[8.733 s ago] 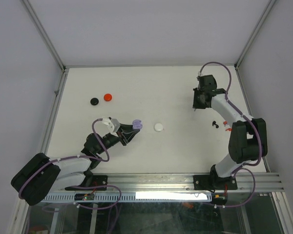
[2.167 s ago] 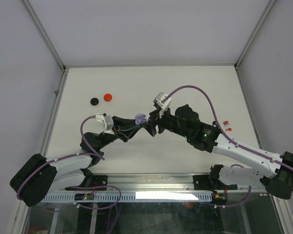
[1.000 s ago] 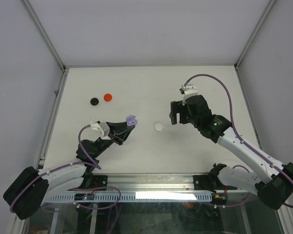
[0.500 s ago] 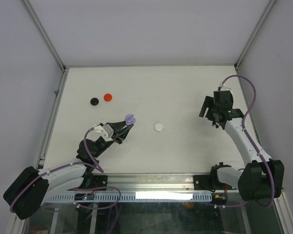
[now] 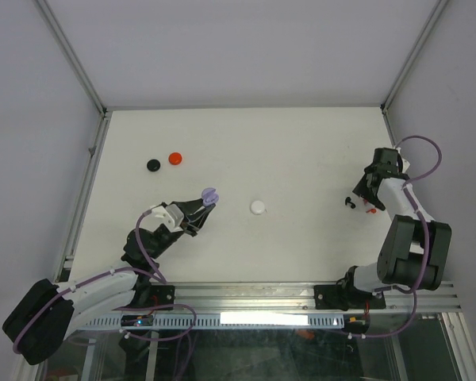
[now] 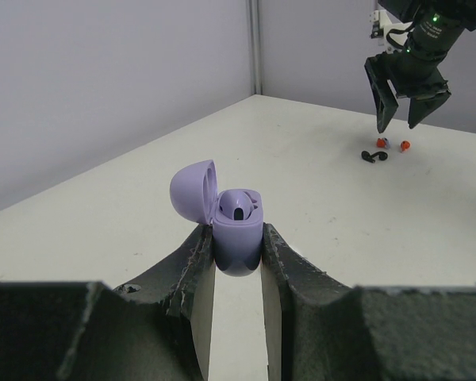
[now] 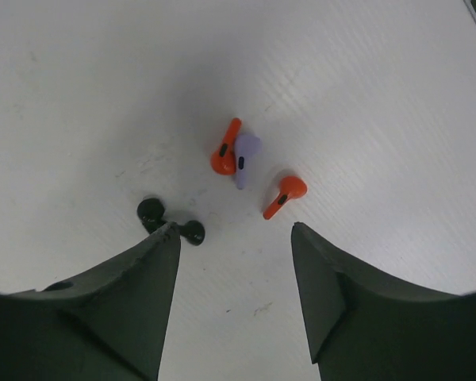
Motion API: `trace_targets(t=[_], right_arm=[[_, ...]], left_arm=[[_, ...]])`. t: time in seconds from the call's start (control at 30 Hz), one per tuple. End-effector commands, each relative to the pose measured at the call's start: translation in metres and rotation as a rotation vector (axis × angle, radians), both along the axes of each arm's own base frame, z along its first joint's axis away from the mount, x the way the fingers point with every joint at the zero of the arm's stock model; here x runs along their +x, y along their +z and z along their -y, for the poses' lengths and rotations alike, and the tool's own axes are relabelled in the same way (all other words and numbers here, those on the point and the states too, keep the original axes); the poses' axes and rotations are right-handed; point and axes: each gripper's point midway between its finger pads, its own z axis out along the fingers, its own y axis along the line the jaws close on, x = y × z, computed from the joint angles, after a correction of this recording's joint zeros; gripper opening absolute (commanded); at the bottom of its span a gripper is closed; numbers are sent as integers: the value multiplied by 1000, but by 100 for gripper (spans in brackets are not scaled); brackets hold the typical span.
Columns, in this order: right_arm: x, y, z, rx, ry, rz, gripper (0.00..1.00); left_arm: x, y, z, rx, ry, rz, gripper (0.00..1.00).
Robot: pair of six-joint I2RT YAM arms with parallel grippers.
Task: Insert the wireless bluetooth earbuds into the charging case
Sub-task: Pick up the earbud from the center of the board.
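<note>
My left gripper is shut on the purple charging case, held upright above the table with its lid hinged open. From above, the charging case is left of centre. Near the table's right edge lie the earbuds: two orange ones, a purple one touching the first, and a black pair. My right gripper hangs open just above them, holding nothing, its left fingertip by the black pair. In the top view the right gripper sits over the earbuds.
A white round cap lies mid-table. A black cap and a red cap sit at the back left. The enclosure's frame post and the right wall stand close to the right arm.
The right arm has swung from mid-table to the right edge and come down over the loose earbuds, its jaws narrowing somewhat. The left gripper still holds the case in almost the same place.
</note>
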Motion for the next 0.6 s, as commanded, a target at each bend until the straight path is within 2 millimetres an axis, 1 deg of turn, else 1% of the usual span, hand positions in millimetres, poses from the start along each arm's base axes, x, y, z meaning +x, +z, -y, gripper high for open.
trace_targets(t=[0.0, 0.17, 0.3, 0.4, 0.47, 0.57], right_arm=[[24, 9, 24, -32, -77, 69, 58], [29, 3, 36, -11, -98, 77, 47], [34, 2, 41, -11, -103, 84, 37], [36, 2, 43, -5, -101, 92, 32], [37, -3, 43, 7, -98, 82, 28], [38, -6, 43, 11, -98, 72, 27]], left_arm=[[-4, 0, -3, 6, 5, 26, 0], [-2, -2, -4, 10, 15, 22, 0], [-2, -2, -2, 11, 6, 22, 0], [-3, -3, -2, 11, 6, 21, 0], [-2, -2, -3, 10, 9, 23, 0], [-3, -2, -2, 11, 7, 24, 0]])
